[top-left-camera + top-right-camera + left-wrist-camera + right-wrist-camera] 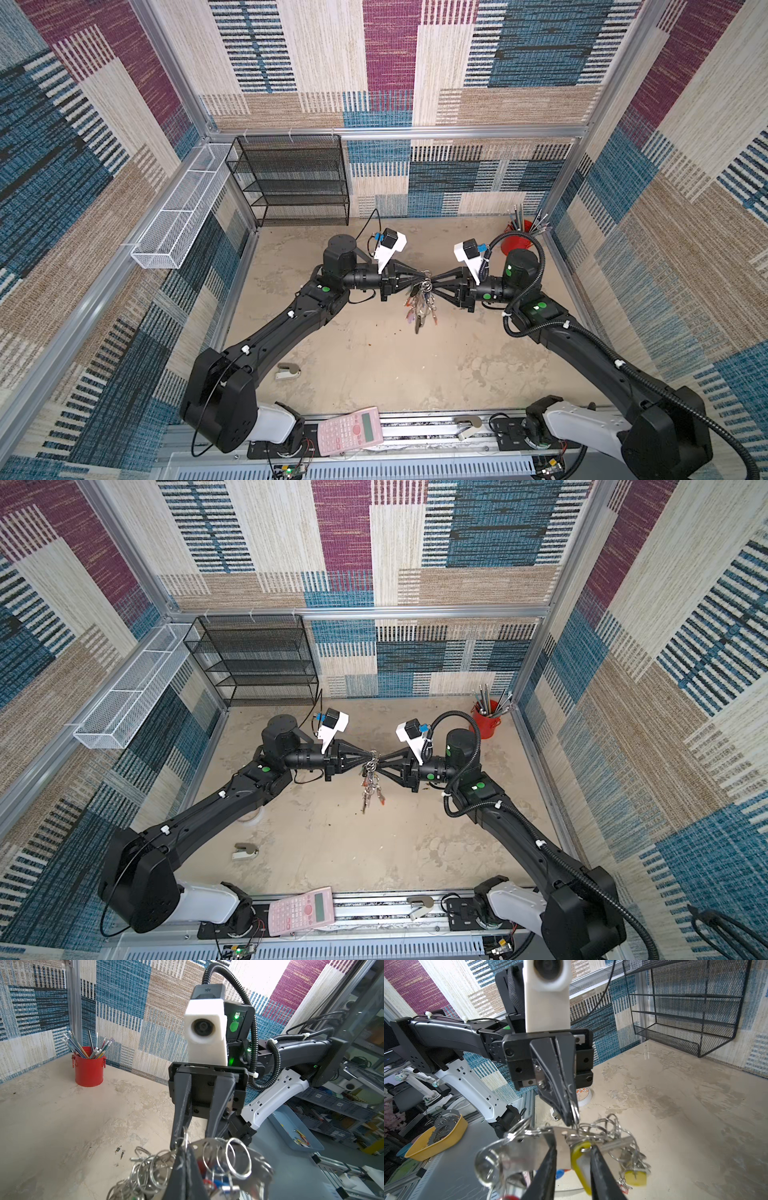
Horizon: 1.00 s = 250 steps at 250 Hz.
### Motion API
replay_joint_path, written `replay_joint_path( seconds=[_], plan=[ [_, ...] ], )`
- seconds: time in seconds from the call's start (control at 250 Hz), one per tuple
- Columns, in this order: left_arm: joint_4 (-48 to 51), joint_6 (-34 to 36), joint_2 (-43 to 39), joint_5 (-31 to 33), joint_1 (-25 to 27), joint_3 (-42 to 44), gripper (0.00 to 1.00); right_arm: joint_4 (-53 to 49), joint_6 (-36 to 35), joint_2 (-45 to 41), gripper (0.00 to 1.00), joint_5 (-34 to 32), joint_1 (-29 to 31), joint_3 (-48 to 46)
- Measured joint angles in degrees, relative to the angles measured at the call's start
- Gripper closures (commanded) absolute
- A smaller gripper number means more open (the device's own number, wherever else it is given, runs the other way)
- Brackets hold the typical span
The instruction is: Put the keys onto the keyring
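right gripper jaws part-open, straddling yellow-tagged keys against the keyring; left gripper clamped shut on that keyring, holding it aloft, likely as a steady threading target.

The keyring, a bunch of rings, keys and coloured tags, hangs above the table where the left gripper and right gripper meet tip to tip. Behind it to the right stands a red cup of pencils, and behind it to the left a black mesh shelf. In front of it lie a small stapler and, nearer still, a pink calculator.
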<state>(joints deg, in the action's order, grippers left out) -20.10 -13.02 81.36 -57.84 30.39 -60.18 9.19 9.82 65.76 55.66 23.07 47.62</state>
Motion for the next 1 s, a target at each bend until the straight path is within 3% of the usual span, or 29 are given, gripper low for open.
replay_joint_path(
  seconds=[0.676, 0.852, 0.924, 1.0],
  plan=[
    [-23.5, -18.3, 5.3, -2.3, -0.9, 3.0, 1.0, -0.3, -0.7, 0.5, 0.87, -4.2, 0.8, -1.0],
    [-25.1, -18.8, 4.8, -2.3, -1.2, 4.0, 1.0, -0.4, -1.0, 0.5, 0.92, -6.8, 0.8, -0.3],
    [-25.1, -19.0, 4.4, -2.4, -1.5, 4.5, 1.0, -0.5, -1.1, 0.2, 0.9, -7.6, 0.8, -0.3],
    [-25.1, -19.2, 4.3, -2.5, -1.5, 4.8, 1.0, -0.5, -1.1, -0.2, 0.75, -8.3, 0.8, -0.4]
  ],
)
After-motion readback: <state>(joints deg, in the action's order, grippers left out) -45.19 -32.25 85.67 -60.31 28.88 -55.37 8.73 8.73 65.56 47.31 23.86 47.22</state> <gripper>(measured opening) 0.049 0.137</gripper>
